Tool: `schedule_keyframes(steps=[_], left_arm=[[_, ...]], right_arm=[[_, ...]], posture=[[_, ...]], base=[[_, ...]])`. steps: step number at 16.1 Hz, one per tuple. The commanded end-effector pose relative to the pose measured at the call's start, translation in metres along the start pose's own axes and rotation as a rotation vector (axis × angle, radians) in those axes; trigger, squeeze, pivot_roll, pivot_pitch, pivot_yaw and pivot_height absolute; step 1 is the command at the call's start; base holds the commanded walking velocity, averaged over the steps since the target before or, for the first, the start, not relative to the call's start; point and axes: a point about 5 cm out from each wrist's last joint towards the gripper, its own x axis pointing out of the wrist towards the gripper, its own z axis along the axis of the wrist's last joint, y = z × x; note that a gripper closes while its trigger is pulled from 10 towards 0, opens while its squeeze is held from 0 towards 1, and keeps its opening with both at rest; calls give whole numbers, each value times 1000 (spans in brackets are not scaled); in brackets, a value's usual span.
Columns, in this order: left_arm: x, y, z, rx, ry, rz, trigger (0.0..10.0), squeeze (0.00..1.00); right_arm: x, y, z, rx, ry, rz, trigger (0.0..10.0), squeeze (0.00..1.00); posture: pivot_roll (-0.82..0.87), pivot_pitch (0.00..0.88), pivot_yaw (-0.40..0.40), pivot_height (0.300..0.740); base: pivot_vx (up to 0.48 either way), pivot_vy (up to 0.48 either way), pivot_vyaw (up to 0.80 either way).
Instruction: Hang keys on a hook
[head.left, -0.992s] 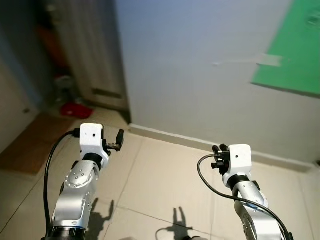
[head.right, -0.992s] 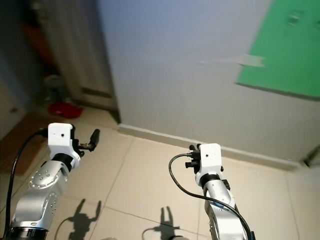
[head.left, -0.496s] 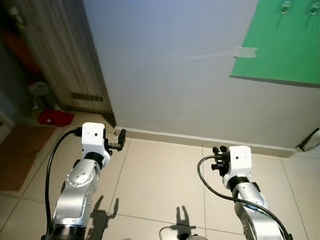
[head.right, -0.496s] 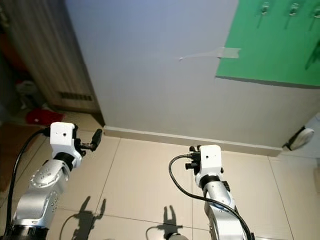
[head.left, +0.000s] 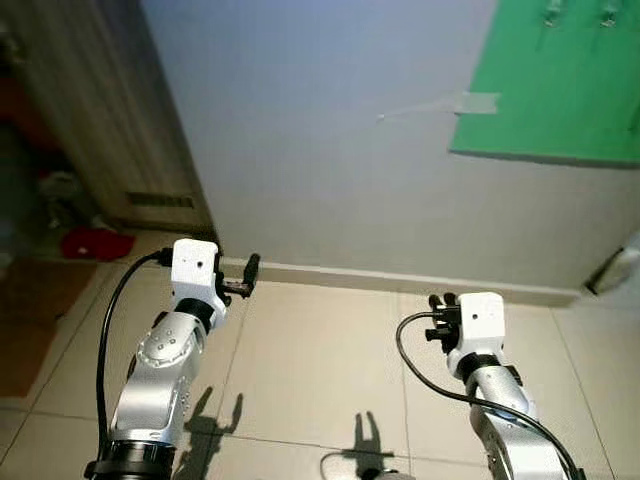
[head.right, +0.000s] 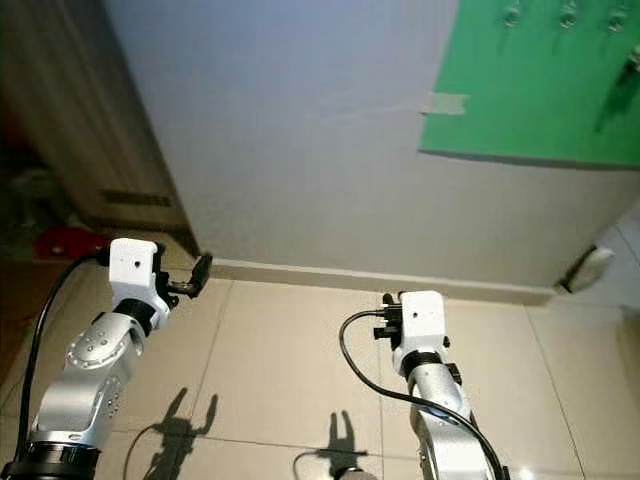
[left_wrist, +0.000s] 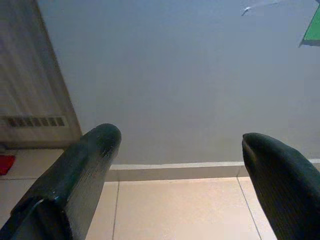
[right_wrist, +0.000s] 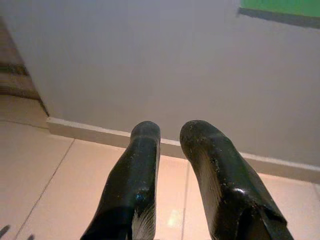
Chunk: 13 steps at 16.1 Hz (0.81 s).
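A green board (head.right: 530, 90) is fixed high on the grey wall at the right, with small metal hooks (head.right: 568, 14) along its top edge. Something dark hangs at the board's right edge (head.right: 631, 64); I cannot tell what it is. My left gripper (head.left: 246, 279) is held out low toward the baseboard, and its fingers (left_wrist: 95, 150) stand wide open with nothing between them. My right gripper (head.left: 441, 298) points at the wall below the board. Its fingers (right_wrist: 142, 165) are close together and hold nothing that I can see.
A wooden door or cabinet front (head.left: 90, 110) with a vent stands at the left, with a red thing (head.left: 95, 243) on the floor before it. A tape strip (head.left: 478, 102) sticks to the wall. A white object (head.right: 588, 268) leans by the baseboard (head.left: 400, 280) at the right. Beige tiles lie ahead.
The camera has swung right and up, so more of the green board and its hooks has come into view. Both arms keep much the same pose; the left gripper sits slightly further forward.
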Motion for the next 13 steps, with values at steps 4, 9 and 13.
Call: schedule_keyframes(steps=[4,9,13], left_arm=[[3,-8,1,13,0,-50,10000,0],[6,-7,-2,5,21,-38,10000,0],[7,-7,-2,12,22,-42,10000,0]], right_arm=[[-2,2,-2,-8,2,4,10000,0],[-2,1,-3,-34,8,-2,10000,0],[-3,-2,-2,-13,8,-24,10000,0]], posture=[[2,0,55,740],[-4,0,60,740],[-11,0,65,740]], base=[[0,-436,0],[0,-261,-117],[0,0,-583]])
